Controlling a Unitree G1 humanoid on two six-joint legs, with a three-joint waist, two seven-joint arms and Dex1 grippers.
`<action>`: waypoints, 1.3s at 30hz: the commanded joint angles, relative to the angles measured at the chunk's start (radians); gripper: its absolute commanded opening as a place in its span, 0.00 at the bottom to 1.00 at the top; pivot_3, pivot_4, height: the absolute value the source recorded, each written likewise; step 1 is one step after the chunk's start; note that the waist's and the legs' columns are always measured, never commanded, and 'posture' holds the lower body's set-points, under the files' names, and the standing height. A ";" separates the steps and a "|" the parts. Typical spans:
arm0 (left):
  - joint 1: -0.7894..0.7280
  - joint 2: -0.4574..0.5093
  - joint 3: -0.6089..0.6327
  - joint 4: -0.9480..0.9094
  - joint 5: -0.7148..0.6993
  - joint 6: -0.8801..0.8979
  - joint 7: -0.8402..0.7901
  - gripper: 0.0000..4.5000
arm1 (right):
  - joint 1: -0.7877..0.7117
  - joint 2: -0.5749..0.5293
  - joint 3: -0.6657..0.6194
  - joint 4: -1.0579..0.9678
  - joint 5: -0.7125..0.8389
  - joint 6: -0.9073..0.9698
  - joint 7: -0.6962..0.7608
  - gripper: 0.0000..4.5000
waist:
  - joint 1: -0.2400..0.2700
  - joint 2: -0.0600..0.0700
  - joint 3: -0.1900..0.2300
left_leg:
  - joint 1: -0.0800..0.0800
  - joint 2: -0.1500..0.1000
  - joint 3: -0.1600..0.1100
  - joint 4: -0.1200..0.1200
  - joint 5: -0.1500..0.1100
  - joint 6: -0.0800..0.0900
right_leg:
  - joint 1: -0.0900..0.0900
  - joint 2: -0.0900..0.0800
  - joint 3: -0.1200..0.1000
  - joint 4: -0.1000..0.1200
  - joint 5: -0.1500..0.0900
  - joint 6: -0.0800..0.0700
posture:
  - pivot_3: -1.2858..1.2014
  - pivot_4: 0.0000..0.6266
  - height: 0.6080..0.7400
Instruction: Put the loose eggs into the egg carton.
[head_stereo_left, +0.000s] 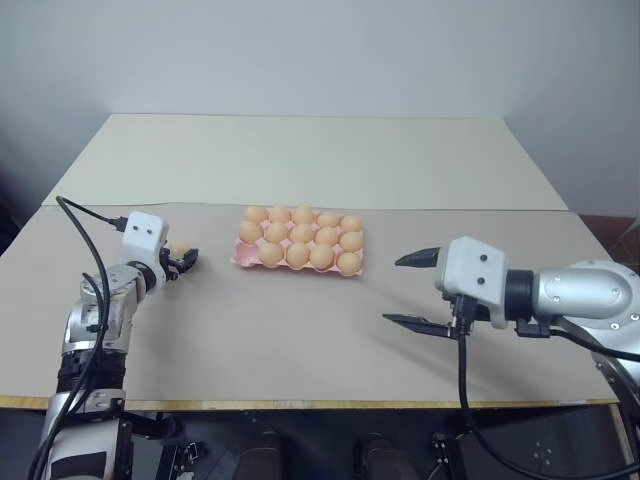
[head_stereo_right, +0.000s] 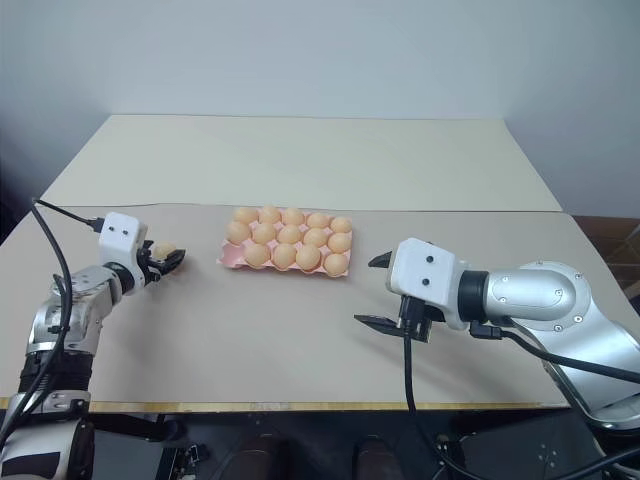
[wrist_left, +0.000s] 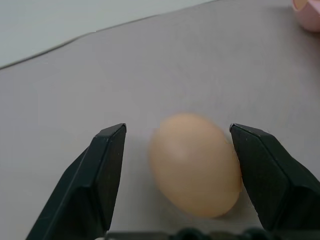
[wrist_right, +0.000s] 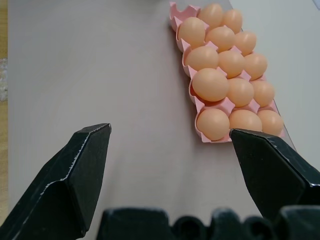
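Left wrist view: the egg (wrist_left: 195, 164) lies on the tabletop (wrist_left: 200, 65) between the left gripper (wrist_left: 182, 172) fingers (wrist_left: 100, 170), which stand apart around it. One finger sits right against the egg's side, maybe touching; the other has a clear gap. So the gripper is framed around the egg for a pick, not clamped yet. The egg looks to be resting on the surface rather than lifted, though the blur makes that hard to confirm.

Egg's long axis runs obliquely across the gap, blunt end toward the wrist, narrower end tilted away. It lies on its side, not upright. Closing now would squeeze roughly across the short axis, which is the stable way to hold it.

From the head views, this egg (head_stereo_left: 180, 248) is just left of the carton (head_stereo_left: 243, 257), near but apart. The carton lies flat mid-tabletop, long side across the robot's front. Fourteen eggs are seated in the cups; the near-left corner cup looks empty, judged from the bare pink there, so that is likely the target.

Right gripper (head_stereo_left: 412, 290) hangs above the tabletop right of the carton, fingers wide apart, empty, pointing toward the carton's end. It appears parked out of the way while the left arm works.
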 joint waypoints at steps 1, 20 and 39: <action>-0.034 0.002 -0.015 0.035 0.019 -0.052 -0.003 0.80 | 0.000 -0.017 -0.048 -0.032 0.012 0.012 -0.012 0.98 | 0.001 0.000 0.000 | 0.000 0.000 0.000 0.000 0.000 0.000 | 0.000 0.000 0.000 0.000 0.000 0.000 | 0.52 0.24 1.00; -0.029 -0.022 -0.005 -0.026 -0.023 -0.276 -0.071 0.38 | -0.008 -0.015 -0.038 -0.014 -0.006 0.003 -0.031 0.98 | 0.003 0.000 0.000 | -0.001 0.000 0.000 0.000 0.000 0.000 | 0.000 0.000 0.000 0.000 0.000 0.000 | 0.52 0.24 1.00; -0.086 -0.054 -0.121 0.016 -0.068 -0.439 -0.382 0.73 | 0.046 -0.011 -0.056 -0.072 -0.009 0.031 -0.109 0.98 | 0.003 0.000 0.000 | 0.000 0.000 0.000 0.001 0.000 0.000 | 0.001 0.000 -0.001 0.000 0.000 0.000 | 0.52 0.24 1.00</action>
